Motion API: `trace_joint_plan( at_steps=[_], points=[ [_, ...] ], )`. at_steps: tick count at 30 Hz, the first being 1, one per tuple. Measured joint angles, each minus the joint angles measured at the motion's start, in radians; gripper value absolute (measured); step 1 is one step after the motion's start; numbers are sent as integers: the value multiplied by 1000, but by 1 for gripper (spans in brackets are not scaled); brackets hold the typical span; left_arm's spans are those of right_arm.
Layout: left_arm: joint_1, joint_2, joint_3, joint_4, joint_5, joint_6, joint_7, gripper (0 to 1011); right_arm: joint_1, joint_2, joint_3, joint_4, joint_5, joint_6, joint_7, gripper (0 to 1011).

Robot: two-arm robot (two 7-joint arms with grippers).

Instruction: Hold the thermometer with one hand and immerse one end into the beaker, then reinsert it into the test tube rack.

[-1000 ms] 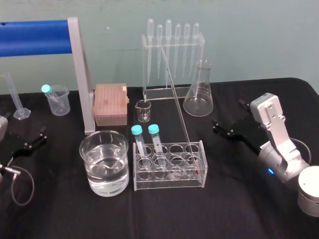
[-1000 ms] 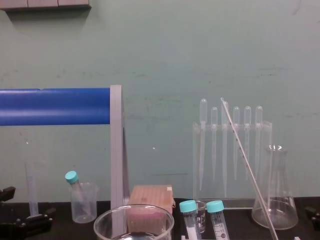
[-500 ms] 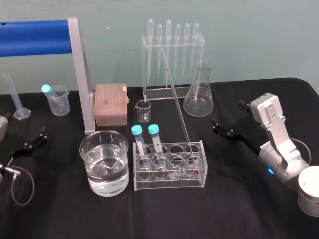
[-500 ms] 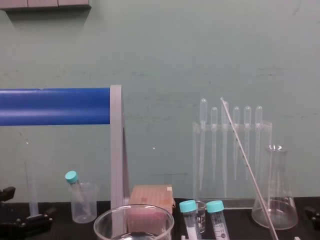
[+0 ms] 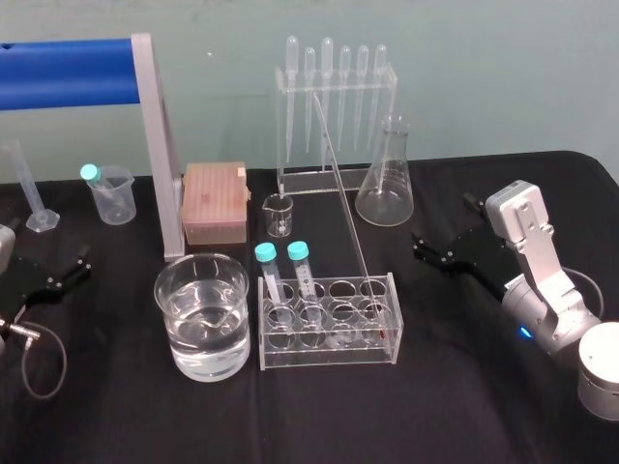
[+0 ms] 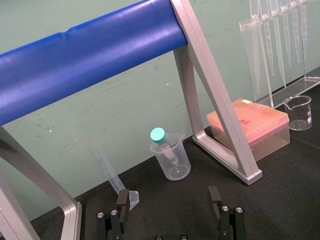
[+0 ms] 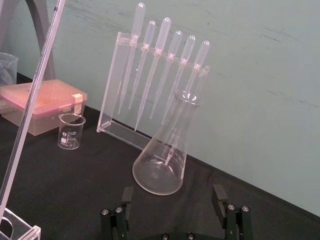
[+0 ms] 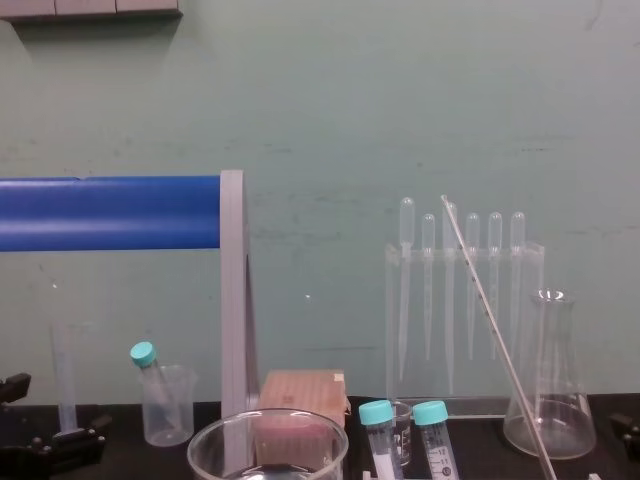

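Note:
The thermometer (image 5: 344, 193) is a long thin glass rod leaning in the right end of the clear test tube rack (image 5: 327, 340), its top tilted back and left. It also shows as the thermometer (image 8: 495, 330) and thermometer (image 7: 32, 100). The large beaker (image 5: 171, 290), holding clear liquid, stands just left of the rack; its rim (image 8: 205, 440) shows in the chest view. My right gripper (image 5: 441, 220) hovers open above the cloth right of the rack, empty, with fingers (image 7: 218, 194) spread. My left gripper (image 5: 83, 261) lies open at the far left, fingers (image 6: 122, 200) apart.
Two teal-capped tubes (image 5: 280, 266) stand in the rack's left end. Behind are a pipette stand (image 5: 334, 106), a conical flask (image 5: 385, 184), a small beaker (image 5: 278, 215) and a pink tip box (image 5: 214, 201). A blue-barred frame (image 5: 155, 145), plastic beaker (image 5: 111, 193) and measuring cylinder (image 5: 31, 188) stand left.

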Motion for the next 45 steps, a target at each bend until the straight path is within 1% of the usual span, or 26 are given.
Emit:
trace_joint_plan(
  at_steps=[45],
  points=[
    [0,0,0,0,0,0,0,1008,0,0,0,0,0,0,0,1003]
  ],
)
